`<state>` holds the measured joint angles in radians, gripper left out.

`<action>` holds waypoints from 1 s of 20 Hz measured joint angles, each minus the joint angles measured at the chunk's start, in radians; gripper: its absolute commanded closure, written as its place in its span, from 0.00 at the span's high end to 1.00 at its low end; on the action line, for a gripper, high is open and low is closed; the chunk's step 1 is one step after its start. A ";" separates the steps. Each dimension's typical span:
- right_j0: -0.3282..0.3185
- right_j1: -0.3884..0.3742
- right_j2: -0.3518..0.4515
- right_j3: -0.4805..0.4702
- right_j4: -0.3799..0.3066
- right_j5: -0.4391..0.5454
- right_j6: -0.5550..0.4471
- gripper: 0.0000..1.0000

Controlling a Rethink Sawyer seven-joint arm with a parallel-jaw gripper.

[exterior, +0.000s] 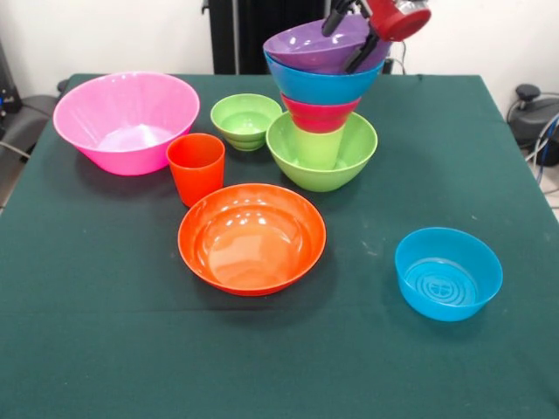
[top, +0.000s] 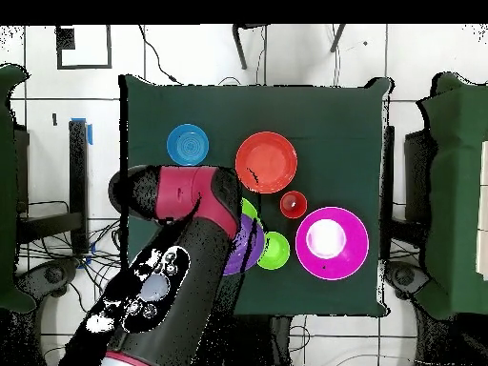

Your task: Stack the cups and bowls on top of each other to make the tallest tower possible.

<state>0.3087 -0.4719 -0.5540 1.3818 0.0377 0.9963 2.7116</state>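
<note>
The tower stands at the back of the front view: a medium green bowl [exterior: 301, 166] as base, an upright lime cup [exterior: 316, 147], then a red bowl [exterior: 319, 115], a blue bowl [exterior: 321, 83] and a tilted purple bowl [exterior: 310, 44] on top. My gripper [exterior: 351, 39] comes down from the top edge. Its black fingers [exterior: 334, 19] stand apart on either side of the purple bowl's right rim, one inside and one outside. In the overhead view my arm [top: 181, 248] hides most of the tower; only part of the purple bowl [top: 252, 244] shows.
On the green table [exterior: 105, 349] stand a large pink bowl [exterior: 127, 120], a small green bowl [exterior: 245, 120], an orange cup [exterior: 196, 168], a wide orange bowl [exterior: 251, 237] and a blue bowl [exterior: 448, 273] at the near right.
</note>
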 measured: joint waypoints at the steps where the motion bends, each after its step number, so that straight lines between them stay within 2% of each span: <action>1: -0.005 -0.001 0.000 -0.002 0.000 0.000 0.000 1.00; 11: -0.069 -0.004 0.000 -0.054 0.000 0.000 0.000 1.00; 20: -0.100 -0.010 0.004 -0.092 0.000 0.000 0.000 1.00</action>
<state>0.2084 -0.4816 -0.5501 1.2901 0.0373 0.9963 2.7116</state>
